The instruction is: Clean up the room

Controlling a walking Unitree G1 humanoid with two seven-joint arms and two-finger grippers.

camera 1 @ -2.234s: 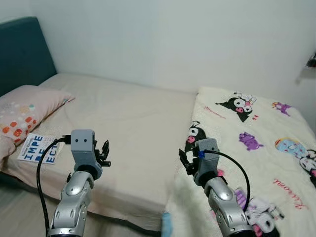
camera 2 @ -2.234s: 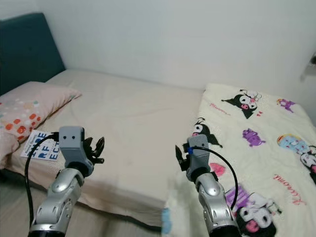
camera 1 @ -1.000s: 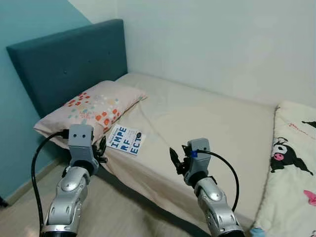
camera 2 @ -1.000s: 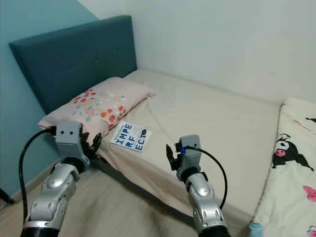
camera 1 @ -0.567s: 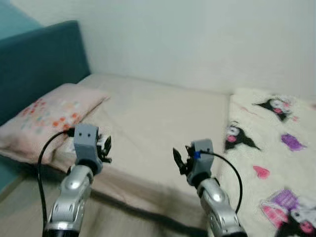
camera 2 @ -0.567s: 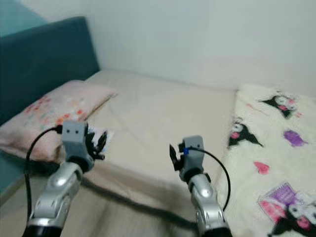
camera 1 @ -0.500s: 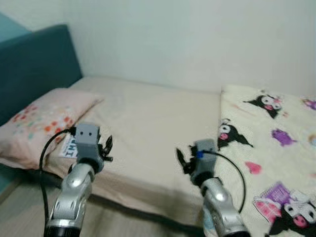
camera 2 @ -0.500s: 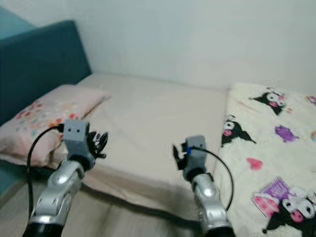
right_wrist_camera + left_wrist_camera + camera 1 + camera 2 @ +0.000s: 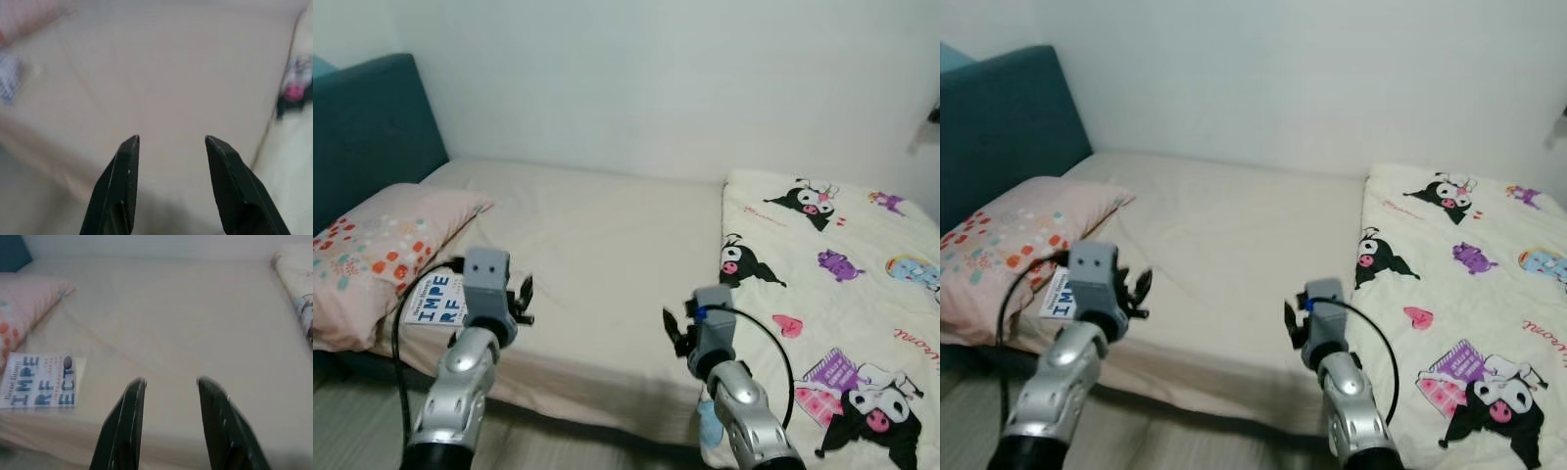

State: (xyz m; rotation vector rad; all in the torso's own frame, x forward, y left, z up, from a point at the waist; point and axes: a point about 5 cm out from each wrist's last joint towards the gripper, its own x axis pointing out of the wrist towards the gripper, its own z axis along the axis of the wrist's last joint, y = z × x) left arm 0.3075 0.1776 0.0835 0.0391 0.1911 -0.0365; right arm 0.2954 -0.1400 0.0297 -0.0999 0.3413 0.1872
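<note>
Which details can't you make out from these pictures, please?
- Book: its near corner sits behind the left tool in the left eye view; small cover print is blurred in the left wrist view.
- Blanket: cut off by the right edge.
- Light blue item: mostly behind the right arm, unidentifiable.

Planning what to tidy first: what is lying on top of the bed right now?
On the bed: a patterned pillow, a book beside it, and a cartoon-print blanket. Anything beneath the blanket is covered.
</note>
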